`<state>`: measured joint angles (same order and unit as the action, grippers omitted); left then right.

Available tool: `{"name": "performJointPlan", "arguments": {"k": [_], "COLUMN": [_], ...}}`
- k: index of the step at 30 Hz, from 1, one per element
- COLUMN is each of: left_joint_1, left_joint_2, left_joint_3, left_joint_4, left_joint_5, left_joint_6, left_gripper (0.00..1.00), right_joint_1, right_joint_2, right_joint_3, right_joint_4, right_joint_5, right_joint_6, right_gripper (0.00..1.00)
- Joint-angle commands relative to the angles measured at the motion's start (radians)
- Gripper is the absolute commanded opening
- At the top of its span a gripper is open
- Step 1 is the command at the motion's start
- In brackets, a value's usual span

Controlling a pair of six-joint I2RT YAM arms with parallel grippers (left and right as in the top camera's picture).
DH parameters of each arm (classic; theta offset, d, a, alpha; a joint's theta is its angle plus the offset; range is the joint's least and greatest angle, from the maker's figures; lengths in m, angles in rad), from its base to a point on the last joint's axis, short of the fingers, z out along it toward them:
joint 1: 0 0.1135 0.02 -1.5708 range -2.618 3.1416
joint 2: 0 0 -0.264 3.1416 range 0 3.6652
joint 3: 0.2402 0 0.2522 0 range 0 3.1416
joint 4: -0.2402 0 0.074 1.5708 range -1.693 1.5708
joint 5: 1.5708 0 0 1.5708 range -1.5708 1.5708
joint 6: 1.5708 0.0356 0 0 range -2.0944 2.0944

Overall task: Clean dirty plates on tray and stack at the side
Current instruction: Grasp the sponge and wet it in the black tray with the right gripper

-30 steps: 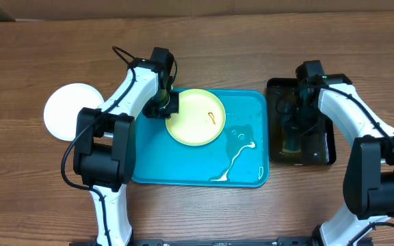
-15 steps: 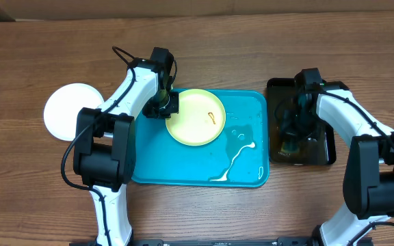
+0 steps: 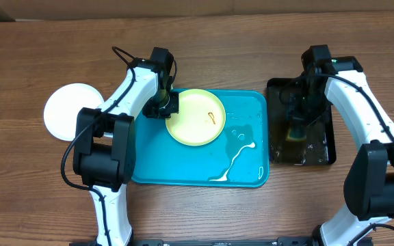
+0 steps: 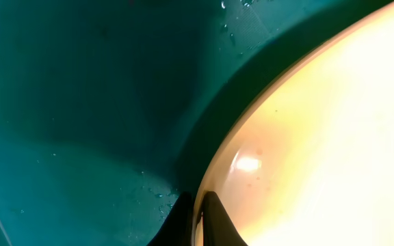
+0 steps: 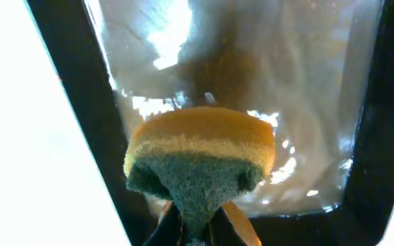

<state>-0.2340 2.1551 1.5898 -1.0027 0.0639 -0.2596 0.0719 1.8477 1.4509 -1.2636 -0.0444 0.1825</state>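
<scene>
A pale yellow-green plate with a reddish-brown smear lies in the far left part of the turquoise tray. My left gripper is shut on that plate's left rim. In the left wrist view the two fingers pinch the plate at its edge, the gripper just over the tray floor. A white plate sits on the table left of the tray. My right gripper is shut on a yellow-and-green sponge over the black basin; the sponge hangs below the gripper.
The black basin holds shallow murky water and stands right of the tray. White suds and water streaks lie on the tray's right half. Bare wooden table surrounds everything.
My right gripper has closed on the sponge and lifted it up over the basin. The left arm and the yellow-green plate have stayed put.
</scene>
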Motion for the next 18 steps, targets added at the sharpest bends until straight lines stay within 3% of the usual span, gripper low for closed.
{"name": "performJointPlan", "arguments": {"k": [1, 18], "left_joint_1": [-0.002, -0.002], "left_joint_2": [0.039, 0.039], "left_joint_3": [-0.035, -0.035], "left_joint_4": [0.015, 0.016], "left_joint_5": [-0.019, -0.019], "left_joint_6": [-0.013, -0.013], "left_gripper": [0.04, 0.04], "right_joint_1": [-0.007, -0.007], "right_joint_2": [-0.019, -0.020], "right_joint_3": [0.009, 0.016], "right_joint_4": [0.002, -0.053], "right_joint_5": [0.006, 0.100], "right_joint_6": [-0.009, 0.031], "right_gripper": [0.04, 0.04]}}
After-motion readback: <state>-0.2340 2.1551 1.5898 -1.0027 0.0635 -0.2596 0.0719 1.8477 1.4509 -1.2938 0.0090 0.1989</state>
